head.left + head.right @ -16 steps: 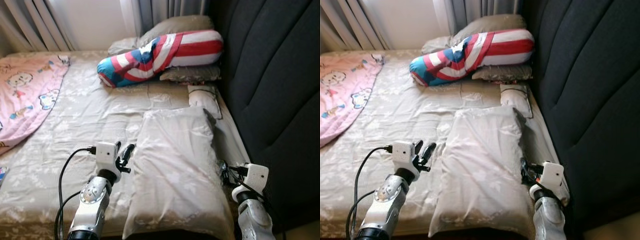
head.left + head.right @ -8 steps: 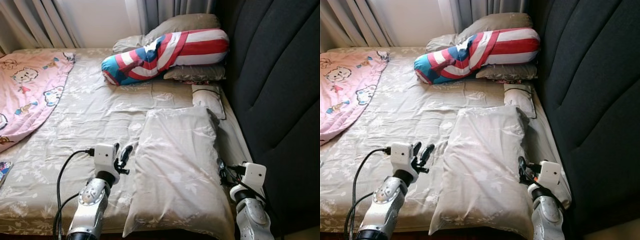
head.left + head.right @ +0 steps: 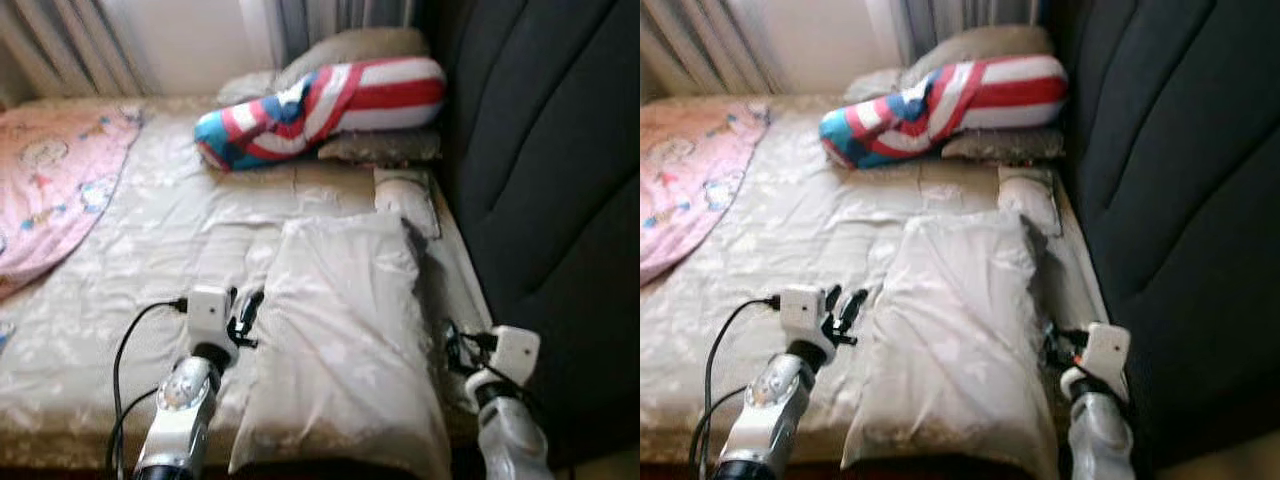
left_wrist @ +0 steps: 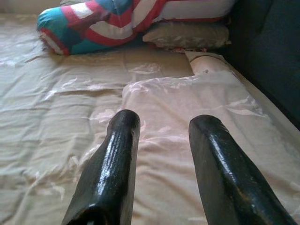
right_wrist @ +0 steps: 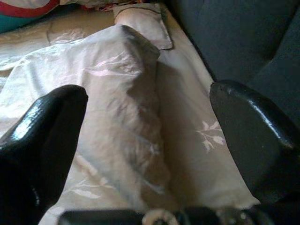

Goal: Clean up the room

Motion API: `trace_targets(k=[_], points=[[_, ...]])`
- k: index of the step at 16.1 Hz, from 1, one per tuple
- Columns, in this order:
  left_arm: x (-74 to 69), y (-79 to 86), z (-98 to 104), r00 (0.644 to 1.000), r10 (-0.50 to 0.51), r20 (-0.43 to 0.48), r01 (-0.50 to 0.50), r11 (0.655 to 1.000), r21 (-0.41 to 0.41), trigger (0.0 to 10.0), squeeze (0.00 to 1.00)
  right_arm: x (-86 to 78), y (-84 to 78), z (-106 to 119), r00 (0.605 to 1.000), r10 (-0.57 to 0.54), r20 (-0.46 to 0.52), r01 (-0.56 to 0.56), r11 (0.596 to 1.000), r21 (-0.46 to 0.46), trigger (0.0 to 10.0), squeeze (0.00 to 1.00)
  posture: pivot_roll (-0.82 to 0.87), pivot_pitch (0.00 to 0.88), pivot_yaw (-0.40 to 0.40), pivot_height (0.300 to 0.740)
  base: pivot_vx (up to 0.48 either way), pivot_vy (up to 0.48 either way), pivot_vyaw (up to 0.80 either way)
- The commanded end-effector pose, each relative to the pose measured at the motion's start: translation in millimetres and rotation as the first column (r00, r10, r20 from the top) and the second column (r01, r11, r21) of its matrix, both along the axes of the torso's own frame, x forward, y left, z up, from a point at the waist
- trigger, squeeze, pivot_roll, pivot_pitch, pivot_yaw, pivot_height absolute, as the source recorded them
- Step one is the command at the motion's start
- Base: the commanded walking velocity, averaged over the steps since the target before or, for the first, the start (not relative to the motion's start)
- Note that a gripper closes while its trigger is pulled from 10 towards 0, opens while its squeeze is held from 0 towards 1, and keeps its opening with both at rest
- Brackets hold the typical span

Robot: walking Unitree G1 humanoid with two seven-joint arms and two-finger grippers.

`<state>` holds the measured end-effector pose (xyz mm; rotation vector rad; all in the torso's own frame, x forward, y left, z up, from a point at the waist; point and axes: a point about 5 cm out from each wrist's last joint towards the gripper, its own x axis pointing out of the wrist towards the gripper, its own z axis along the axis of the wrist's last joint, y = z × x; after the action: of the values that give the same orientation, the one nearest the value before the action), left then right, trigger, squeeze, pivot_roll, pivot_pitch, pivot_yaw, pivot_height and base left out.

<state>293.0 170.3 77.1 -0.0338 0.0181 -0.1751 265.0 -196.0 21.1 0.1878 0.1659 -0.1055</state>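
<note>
A large beige pillow (image 3: 340,340) lies lengthwise on the bed (image 3: 150,260), its near end at the bed's front edge. My left gripper (image 3: 248,315) is open just off the pillow's left edge, high over the sheet. In the left wrist view its two black fingers (image 4: 117,159) point along the pillow (image 4: 187,98) with nothing between them. My right gripper (image 3: 452,345) is open at the pillow's right edge, close to the dark headboard. In the right wrist view its fingers (image 5: 47,126) are spread wide, facing the pillow's side (image 5: 93,84).
A red, white and blue striped bolster (image 3: 320,105) lies at the far end on grey pillows (image 3: 380,148). A small cushion (image 3: 405,195) sits beyond the big pillow. A pink blanket (image 3: 50,190) covers the far left. The padded headboard (image 3: 540,150) runs along the right.
The whole picture has swayed and gone blurry, so the camera moved. Both grippers keep their places on either side of the pillow.
</note>
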Motion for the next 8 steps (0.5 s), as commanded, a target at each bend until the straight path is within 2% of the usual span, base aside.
trace_targets(k=[1, 8], points=[[-1.5, 4.3, 1.5, 1.000, 0.010, 0.007, -0.010, 1.000, -0.009, 10.0, 0.00, 0.6, 5.7, -0.9, 1.000, 0.011, -0.002, -0.011, 1.000, 0.011, 10.0, 0.00, -0.09, 0.075, 0.008, 0.740, 0.000, 0.000, 0.00], [-2.7, 6.1, 1.2, 1.000, 0.015, 0.005, -0.015, 0.999, -0.031, 10.0, 0.00, 0.5, 7.5, -1.3, 1.000, 0.025, 0.000, -0.025, 1.000, 0.011, 10.0, 0.00, -0.09, 0.053, 0.012, 0.740, 0.000, 0.000, 0.00]])
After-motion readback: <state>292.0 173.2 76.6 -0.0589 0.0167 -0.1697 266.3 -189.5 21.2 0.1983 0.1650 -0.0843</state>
